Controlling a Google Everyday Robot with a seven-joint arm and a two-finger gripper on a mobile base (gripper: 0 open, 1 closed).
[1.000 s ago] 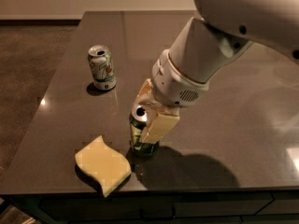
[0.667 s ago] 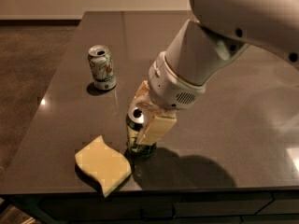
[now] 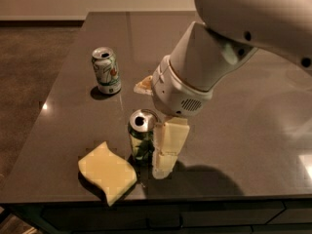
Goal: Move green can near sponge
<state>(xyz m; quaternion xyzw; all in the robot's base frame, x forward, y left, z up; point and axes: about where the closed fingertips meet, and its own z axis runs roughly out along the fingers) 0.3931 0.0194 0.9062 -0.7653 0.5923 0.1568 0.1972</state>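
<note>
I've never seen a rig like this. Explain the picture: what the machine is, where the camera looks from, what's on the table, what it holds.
The big white shape is a robot arm. The single picture looks down on a dark glossy table from above its near edge. At the arm's tip is its gripper, down against a green drink can with a silver top. This can stands upright just right of a flat pale-yellow wavy sponge. The gripper is open, not clamping the can. Farther back on the left stands a white can with green and orange markings.
</note>
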